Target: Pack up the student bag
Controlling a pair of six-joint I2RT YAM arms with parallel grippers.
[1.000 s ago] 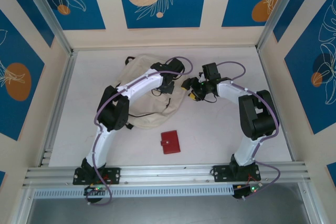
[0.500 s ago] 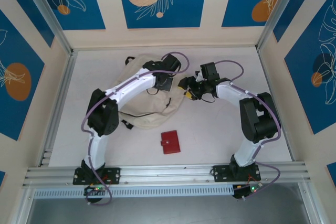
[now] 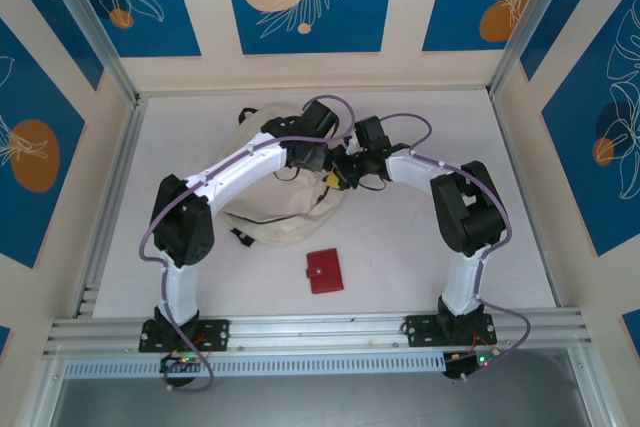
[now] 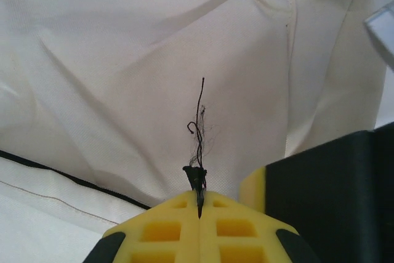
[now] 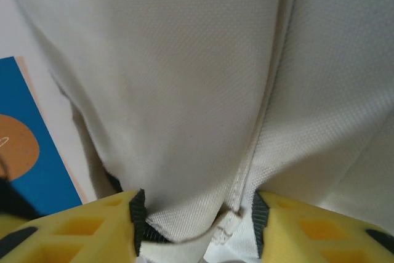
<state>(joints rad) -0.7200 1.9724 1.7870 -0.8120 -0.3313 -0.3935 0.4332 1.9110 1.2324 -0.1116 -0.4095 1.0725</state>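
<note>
As seen at the left claw [image 4: 199, 200], pressed together on a thin black thread [image 4: 201, 121], with the student bag [image 4: 154, 60] spread just ahead. At the right claw [image 5: 197, 221], apart around a cream fold of that bag; cannot tell if squeezed.

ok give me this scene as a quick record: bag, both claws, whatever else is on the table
bag: cream, slumped on the table, lying under both arms
left claw: shut, tips pinching a black cord against the bag's fabric
right claw: jaws either side of a fold of bag fabric; cannot tell if it is clamped
red wallet: flat on the table, near side of the bag, apart from it, nothing touching it
</note>
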